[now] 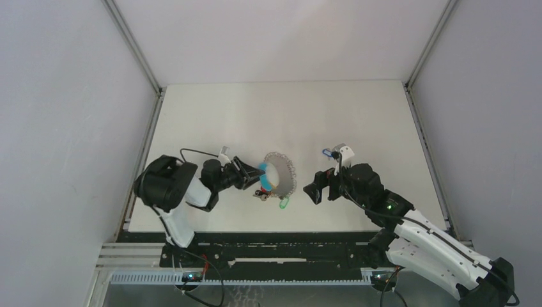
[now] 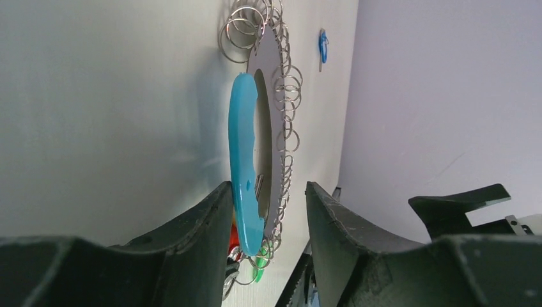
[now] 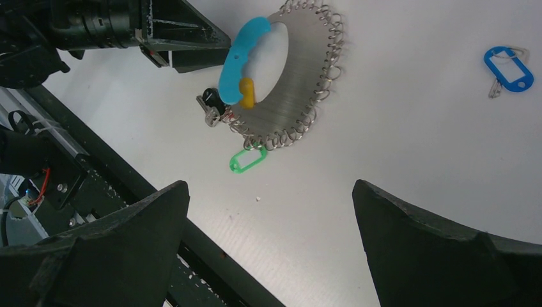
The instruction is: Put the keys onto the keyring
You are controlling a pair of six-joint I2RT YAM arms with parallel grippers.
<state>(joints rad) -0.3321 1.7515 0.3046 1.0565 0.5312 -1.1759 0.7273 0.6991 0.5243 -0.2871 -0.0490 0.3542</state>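
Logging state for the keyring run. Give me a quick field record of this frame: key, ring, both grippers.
key: blue-headed key lies on the table, apart from the ring, ungripped
keyring: keyring is tilted, with its cyan grip between the left fingers
green tag: green tag lies on the table at the ring's edge
left gripper: left gripper is open, straddling the cyan grip
right gripper: right gripper is open and empty, above the table
task: blue key not yet on the ring
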